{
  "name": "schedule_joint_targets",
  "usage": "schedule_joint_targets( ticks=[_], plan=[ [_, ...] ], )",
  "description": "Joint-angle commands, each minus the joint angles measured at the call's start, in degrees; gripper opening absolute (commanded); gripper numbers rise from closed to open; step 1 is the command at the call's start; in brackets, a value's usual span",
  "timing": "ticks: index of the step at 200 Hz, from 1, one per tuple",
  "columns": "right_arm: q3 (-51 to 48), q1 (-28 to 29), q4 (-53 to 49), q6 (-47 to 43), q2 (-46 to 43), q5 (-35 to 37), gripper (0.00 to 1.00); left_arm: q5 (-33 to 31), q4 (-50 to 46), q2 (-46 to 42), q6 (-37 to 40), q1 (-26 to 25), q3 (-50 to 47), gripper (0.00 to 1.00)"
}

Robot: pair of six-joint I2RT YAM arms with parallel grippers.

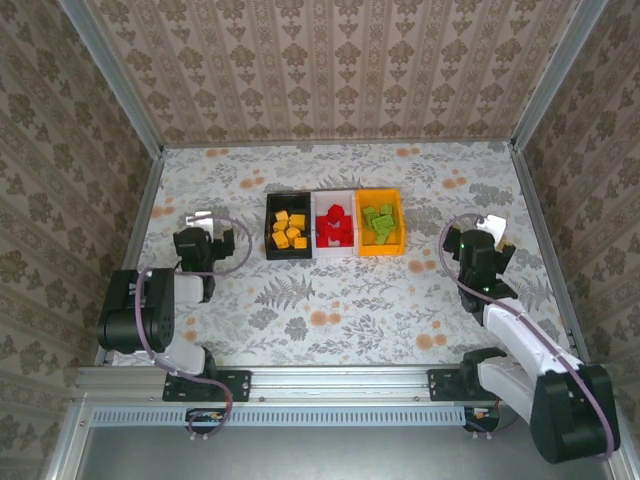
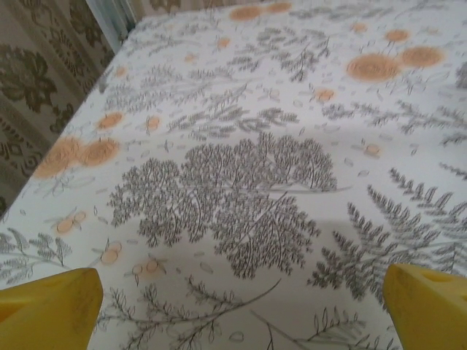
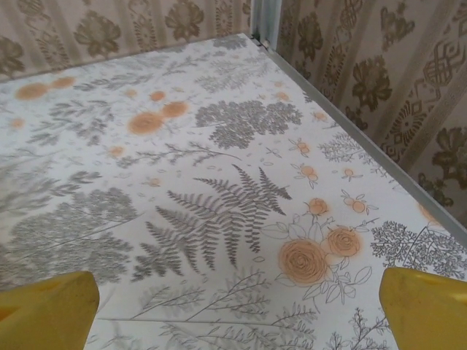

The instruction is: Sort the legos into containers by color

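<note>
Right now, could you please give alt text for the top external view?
Three joined bins sit centrally: the black bin holds orange-yellow legos, the white bin red legos, the orange-yellow bin green legos. The left arm's fingers and right arm's fingers flank them, empty.

Left pincer (image 2: 235, 312) — fingertips (image 2: 45, 309) within frame

Floral table (image 1: 340, 290) inside papered walls (image 1: 330, 70).
Grey ferns (image 3: 219, 211) and orange roses (image 3: 306, 259) cover its top; metal posts (image 1: 112, 75) stand in the far corners, and a rail (image 1: 340, 380) edges the near side.
</note>
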Motion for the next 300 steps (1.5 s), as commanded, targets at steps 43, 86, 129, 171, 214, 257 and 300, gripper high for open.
schedule_joint_targets(
  ticks=[43, 86, 129, 171, 214, 257, 300],
  plan=[
    [-0.2, -2.2, 31.1, -7.6, 20.1, -12.0, 1.0, -3.2, 4.7, -0.1, -1.8, -0.5, -0.6, 1.0],
    [3.8, -3.3, 31.0, -9.9, 28.7, -21.4, 1.0, -3.2, 4.6, -0.1, -1.6, -0.5, -0.5, 1.0],
    [2.1, -3.2, 35.1, -10.0, 29.8, -20.9, 1.0, -2.3, 4.5, 0.0, -1.3, -0.6, -0.4, 1.0],
    [1.6, -2.9, 36.0, -9.6, 29.7, -19.0, 1.0, -2.3, 4.5, 0.0, -1.3, -0.5, -0.4, 1.0],
    [1.5, -2.9, 36.1, -9.6, 29.7, -19.0, 1.0, -2.3, 4.5, 0.0, -1.3, -0.6, -0.4, 1.0],
    [1.5, -2.9, 36.0, -9.6, 29.7, -19.0, 1.0, -2.4, 4.4, 0.0, -1.3, -0.6, -0.4, 1.0],
    [1.5, -2.9, 36.0, -9.6, 29.7, -19.0, 1.0, -2.4, 4.4, 0.0, -1.3, -0.6, -0.3, 1.0]
  ],
)
